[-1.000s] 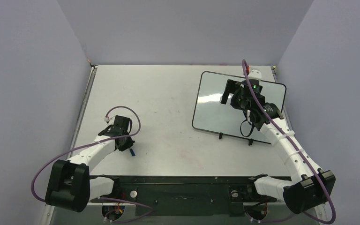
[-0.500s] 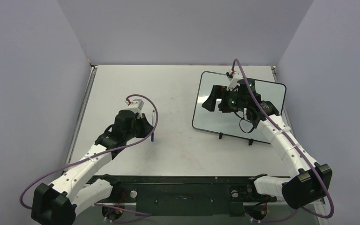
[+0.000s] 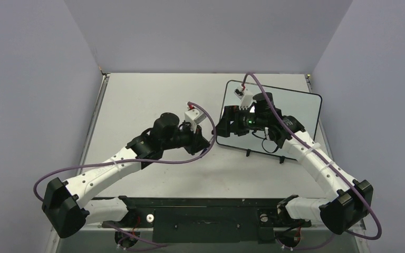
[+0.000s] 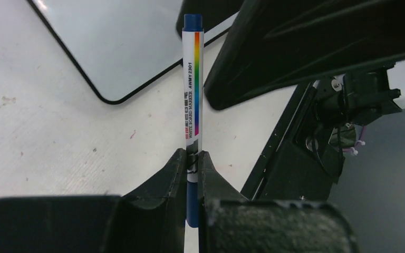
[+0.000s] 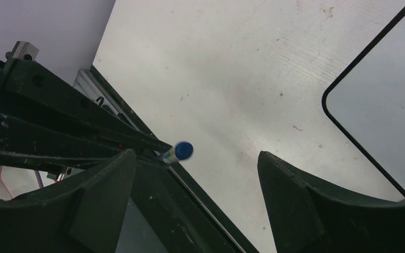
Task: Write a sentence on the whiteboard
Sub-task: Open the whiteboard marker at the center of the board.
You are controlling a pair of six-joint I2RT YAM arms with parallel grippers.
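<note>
The whiteboard (image 3: 290, 113), glossy with a thin black frame, lies at the right of the table; its corner also shows in both wrist views (image 4: 116, 42) (image 5: 385, 105). No sentence is in view on its bare surface. My left gripper (image 4: 190, 154) (image 3: 203, 143) is shut on a white marker (image 4: 192, 79) with a blue cap and a rainbow stripe. The marker points toward my right gripper. My right gripper (image 5: 196, 154) (image 3: 223, 124) hovers at the board's left edge, open. The marker's blue cap (image 5: 183, 150) sits between the jaws, nearer the left finger and touching neither.
Purple cables loop off both arms (image 3: 74, 171) (image 3: 369, 221). The black base rail (image 3: 205, 213) runs along the near edge. Grey walls (image 3: 42, 79) close in the table on three sides. The board's small black feet (image 3: 249, 153) stick out on its near edge.
My left arm has swung right across the table with the marker, up to the board's left edge. My right gripper has moved left over the board to meet it, its jaws narrowing slightly.
</note>
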